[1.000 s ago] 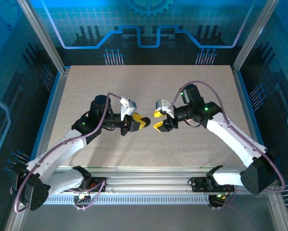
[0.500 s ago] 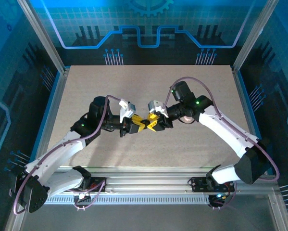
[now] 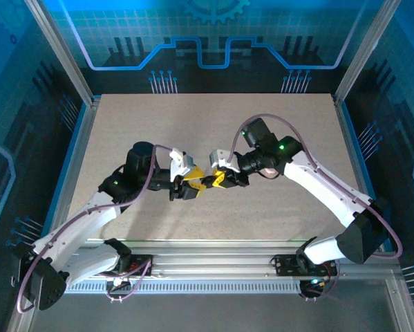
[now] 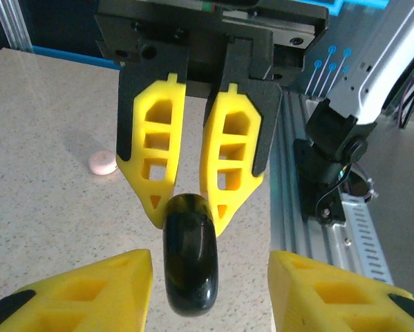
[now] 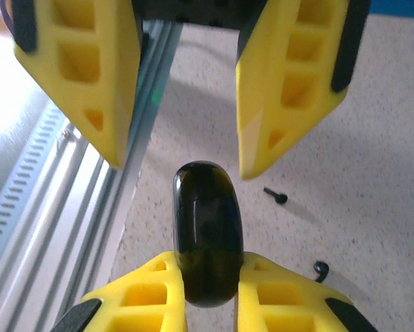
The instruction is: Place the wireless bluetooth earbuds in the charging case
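Observation:
The charging case (image 5: 207, 232) is a glossy black rounded shell held on edge above the table. My right gripper (image 5: 207, 261) is shut on its near end. My left gripper (image 4: 208, 257) stands open, its yellow fingers (image 4: 110, 283) apart on either side of the case (image 4: 189, 252) without touching it. In the top view the two grippers meet tip to tip at mid-table, left gripper (image 3: 191, 184) and right gripper (image 3: 218, 179). Two tiny black earbuds (image 5: 276, 196) (image 5: 321, 268) lie on the table under the left gripper.
A pale pink round case (image 4: 103, 162) lies flat on the speckled table (image 3: 276, 124). The aluminium rail (image 3: 213, 249) runs along the near edge, with both arm bases on it. Blue panels wall the sides and back.
The right gripper has moved left to meet the left one and shut on the black case. The left gripper, shut before, has opened off it.

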Available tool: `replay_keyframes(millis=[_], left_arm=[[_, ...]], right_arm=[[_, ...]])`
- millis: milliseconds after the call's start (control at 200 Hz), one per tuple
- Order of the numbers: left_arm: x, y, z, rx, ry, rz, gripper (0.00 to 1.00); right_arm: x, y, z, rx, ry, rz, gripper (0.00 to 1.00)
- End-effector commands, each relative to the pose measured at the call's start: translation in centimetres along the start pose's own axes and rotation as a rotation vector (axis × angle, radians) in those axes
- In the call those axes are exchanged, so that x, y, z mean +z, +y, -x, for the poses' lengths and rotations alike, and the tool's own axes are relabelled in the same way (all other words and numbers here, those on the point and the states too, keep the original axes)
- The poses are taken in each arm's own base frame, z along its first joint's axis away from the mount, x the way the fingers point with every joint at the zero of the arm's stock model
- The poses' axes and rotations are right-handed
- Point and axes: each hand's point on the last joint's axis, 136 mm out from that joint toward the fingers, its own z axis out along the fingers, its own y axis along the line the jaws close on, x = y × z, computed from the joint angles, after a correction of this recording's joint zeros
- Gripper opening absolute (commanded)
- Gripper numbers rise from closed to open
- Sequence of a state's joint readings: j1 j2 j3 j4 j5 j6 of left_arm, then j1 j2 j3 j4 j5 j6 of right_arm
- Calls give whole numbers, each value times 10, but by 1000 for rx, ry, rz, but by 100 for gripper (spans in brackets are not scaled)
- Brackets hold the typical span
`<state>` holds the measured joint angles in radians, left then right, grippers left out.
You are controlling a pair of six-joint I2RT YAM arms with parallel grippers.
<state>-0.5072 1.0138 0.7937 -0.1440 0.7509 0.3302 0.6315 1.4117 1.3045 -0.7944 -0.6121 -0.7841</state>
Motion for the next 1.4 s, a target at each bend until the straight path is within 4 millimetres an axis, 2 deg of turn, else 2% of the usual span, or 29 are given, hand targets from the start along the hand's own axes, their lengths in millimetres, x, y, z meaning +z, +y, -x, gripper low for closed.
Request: replay_keyframes(millis=[0, 500, 900, 1146, 1221, 1316, 1396], left_arm=[[-2, -6, -10, 110, 28, 1, 49], [5, -8, -18, 89, 89, -27, 47], [6, -7, -11, 95, 65, -18, 33], [8, -9, -7, 92, 48, -40, 17], [10, -10, -5, 88, 28, -48, 13], [12, -10, -1, 85, -13, -57, 11], [12, -12, 7, 80, -59, -69, 10]], right_arm=[[-8, 5, -2, -78, 87, -48, 14], [-3, 11, 19, -138, 49, -37, 14], [-2, 17, 26, -155, 38, -23, 14], [-3, 17, 28, -153, 24, -37, 15], [-6, 14, 28, -146, 2, -68, 20], [-14, 11, 31, -105, -69, -106, 35], [-27, 11, 33, -50, -165, -124, 41]])
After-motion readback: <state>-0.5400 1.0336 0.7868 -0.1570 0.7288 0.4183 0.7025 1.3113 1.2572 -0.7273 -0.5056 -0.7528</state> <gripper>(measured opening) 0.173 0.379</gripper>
